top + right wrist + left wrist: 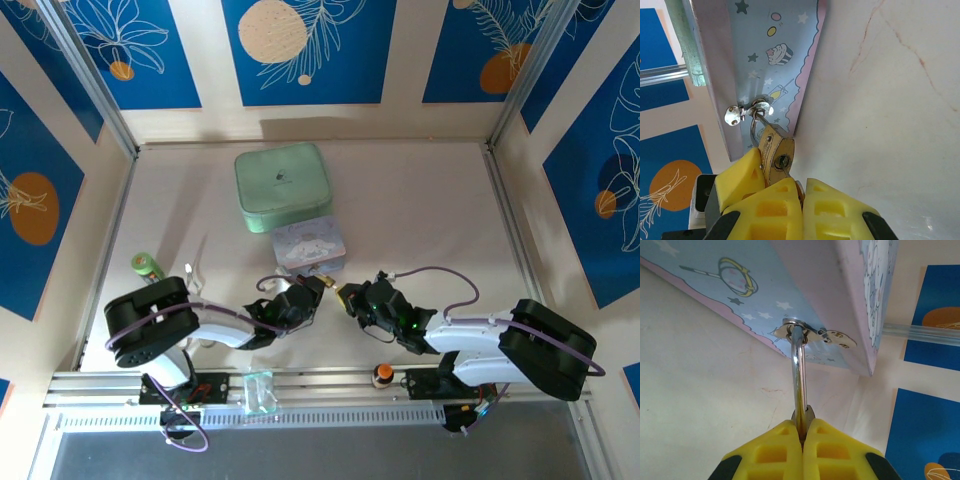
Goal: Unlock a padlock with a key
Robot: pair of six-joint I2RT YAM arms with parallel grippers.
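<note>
At the front face of the pastel box (765, 45), the padlock (774, 147) hangs from the hasp (747, 111). Its shackle (798, 375) is threaded through the loop and, as far as you can see, not yet sprung. Your left hand (802, 432) is clamped tight on the lower run of the shackle, steadying the lock. Your right hand (800, 189) is closed on what looks like the key (786, 171), whose tip sits in the keyhole. Judging by this, reaching, bracing and inserting are done; you have the turn and the freeing of the shackle left.
</note>
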